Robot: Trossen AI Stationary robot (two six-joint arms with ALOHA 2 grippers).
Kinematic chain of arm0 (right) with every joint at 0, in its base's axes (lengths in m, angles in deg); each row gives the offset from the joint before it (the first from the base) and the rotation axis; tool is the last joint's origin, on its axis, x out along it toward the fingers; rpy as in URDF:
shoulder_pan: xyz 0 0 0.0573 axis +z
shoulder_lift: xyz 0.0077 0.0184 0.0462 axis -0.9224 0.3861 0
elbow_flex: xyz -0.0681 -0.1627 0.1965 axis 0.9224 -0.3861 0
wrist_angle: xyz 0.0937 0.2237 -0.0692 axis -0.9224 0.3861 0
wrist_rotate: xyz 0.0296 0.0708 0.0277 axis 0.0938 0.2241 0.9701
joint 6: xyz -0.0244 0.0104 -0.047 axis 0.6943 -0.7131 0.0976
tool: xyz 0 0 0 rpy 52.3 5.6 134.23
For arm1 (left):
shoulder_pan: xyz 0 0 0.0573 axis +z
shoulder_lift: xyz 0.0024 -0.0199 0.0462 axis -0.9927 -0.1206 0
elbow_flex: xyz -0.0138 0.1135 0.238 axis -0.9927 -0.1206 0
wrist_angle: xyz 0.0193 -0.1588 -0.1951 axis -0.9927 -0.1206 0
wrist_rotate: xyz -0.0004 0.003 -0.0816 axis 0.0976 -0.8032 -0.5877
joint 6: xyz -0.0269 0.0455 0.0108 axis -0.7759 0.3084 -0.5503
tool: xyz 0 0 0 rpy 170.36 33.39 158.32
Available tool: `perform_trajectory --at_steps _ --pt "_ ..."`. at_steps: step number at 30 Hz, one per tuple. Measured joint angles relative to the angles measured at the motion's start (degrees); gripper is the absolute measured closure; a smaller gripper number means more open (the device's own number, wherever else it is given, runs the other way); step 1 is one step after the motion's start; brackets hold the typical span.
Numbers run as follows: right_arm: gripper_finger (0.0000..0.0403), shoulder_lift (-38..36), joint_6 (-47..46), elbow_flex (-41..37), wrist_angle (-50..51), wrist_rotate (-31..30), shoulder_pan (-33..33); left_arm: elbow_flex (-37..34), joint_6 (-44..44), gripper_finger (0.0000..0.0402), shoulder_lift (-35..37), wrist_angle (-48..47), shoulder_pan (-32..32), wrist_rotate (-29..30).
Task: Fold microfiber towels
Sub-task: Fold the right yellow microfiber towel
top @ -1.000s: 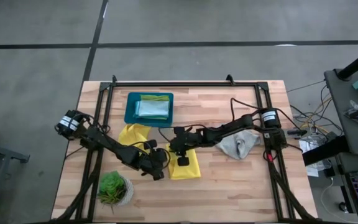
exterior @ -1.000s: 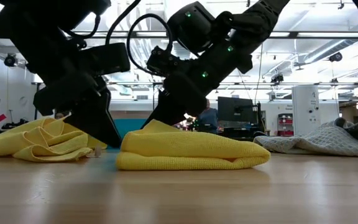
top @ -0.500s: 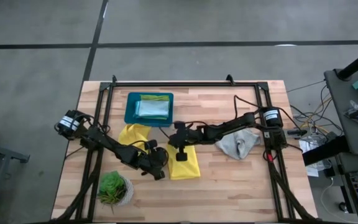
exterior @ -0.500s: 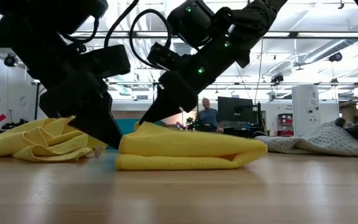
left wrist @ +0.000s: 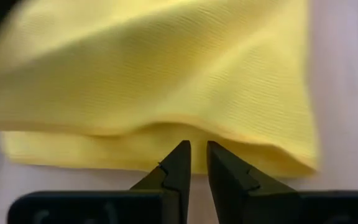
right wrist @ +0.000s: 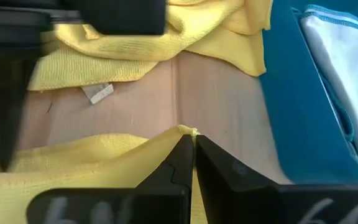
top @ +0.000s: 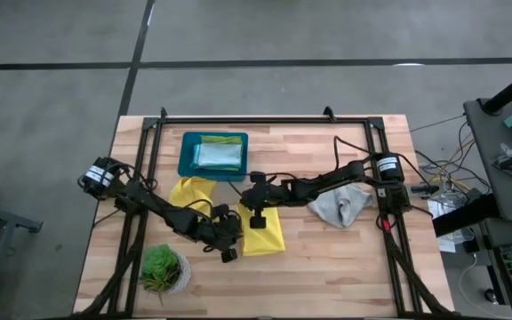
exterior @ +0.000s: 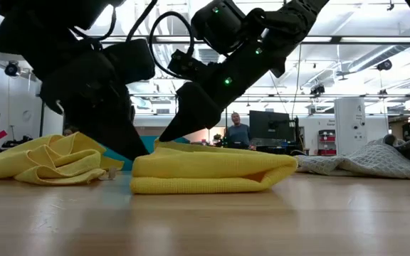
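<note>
Bright, even overhead light fills the room, ceiling strips glare in the low view and silhouette both arms, while the left wrist view is softly blurred.

No text, label or number can be read anywhere

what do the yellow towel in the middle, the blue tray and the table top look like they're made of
Yellow towel: soft woven cloth, probably microfiber; fine ribbed weave, matte, stitched hem. It is folded, and both the right gripper and the left gripper are at its edges.
Blue tray: likely plastic; smooth, even colour, faint sheen.
Table: wood, butcher-block style; pale joined strips with visible grain.
</note>
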Motion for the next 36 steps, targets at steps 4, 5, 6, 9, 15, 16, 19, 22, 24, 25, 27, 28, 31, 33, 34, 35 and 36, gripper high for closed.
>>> perform_trajectory --at_steps 4,5,6,9,15,16,19,22,24,25,27,28,31,33,34,35,36 --pt "0.0394 0.4 0.0 0.0 -0.1 0.0 0.0 -0.1 0.0 0.0364 0.0 2.5 -0.2 -7.2" --pt "0.0394 0.4 0.0 0.0 0.0 0.0 0.0 -0.1 0.0 0.0364 0.0 3.2 -0.2 -8.6" --pt "0.0394 0.5 0.0 -0.1 0.1 0.0 0.0 -0.1 0.0 0.0364 0.0 3.8 -0.3 -9.8" --pt "0.0394 0.5 -0.5 -0.2 -0.1 0.0 0.0 -0.1 0.1 0.0364 0.0 6.6 -0.6 -13.3" --pt "0.0394 0.5 -0.8 -0.2 0.0 0.0 0.0 -0.1 0.1 0.0364 0.0 7.8 -1.7 -15.5" --pt "0.0394 0.5 -0.8 -0.2 0.0 0.0 0.0 -0.1 0.1 0.0364 0.0 8.1 -1.9 -15.6" --pt "0.0394 0.5 -0.8 -0.2 0.0 0.0 0.0 -0.1 -0.2 0.0364 0.0 9.1 -2.3 -15.6" --pt "0.0394 0.5 -0.8 -0.2 -0.1 0.2 0.0 -0.1 -1.8 0.0364 0.0 9.0 -2.5 -15.7" --pt "0.0394 0.5 -0.5 -0.2 0.0 0.8 0.0 -0.1 -2.7 0.0364 0.0 8.9 -2.6 -16.0" --pt "0.0394 0.5 -0.4 -0.2 0.0 0.9 0.1 -0.1 -2.8 0.0364 0.0 8.8 -2.7 -16.6" --pt "0.0390 0.5 -0.4 -0.2 -0.1 1.0 0.1 -0.1 -2.9 0.0364 0.0 8.7 -3.0 -17.2" --pt "0.0386 0.5 -0.4 -0.2 -0.2 1.0 0.1 0.0 -2.8 0.0364 0.1 8.7 -3.2 -17.4" --pt "0.0367 0.5 -0.4 -0.2 -0.2 1.0 0.1 0.7 -2.8 0.0364 0.8 8.7 -3.4 -17.9" --pt "0.0351 0.5 -0.3 -0.2 -0.3 1.0 0.1 1.3 -2.8 0.0364 1.3 8.8 -3.5 -17.9" --pt "0.0343 0.5 -0.4 -0.1 -0.3 1.0 0.1 1.6 -2.8 0.0364 1.3 8.8 -3.5 -17.9" --pt "0.0334 0.5 -0.2 0.1 -0.4 1.0 0.1 1.9 -2.8 0.0364 1.4 8.8 -3.5 -17.8" --pt "0.0325 0.5 -0.1 0.2 -0.4 1.0 0.1 2.1 -2.7 0.0364 1.4 8.8 -3.5 -17.8"
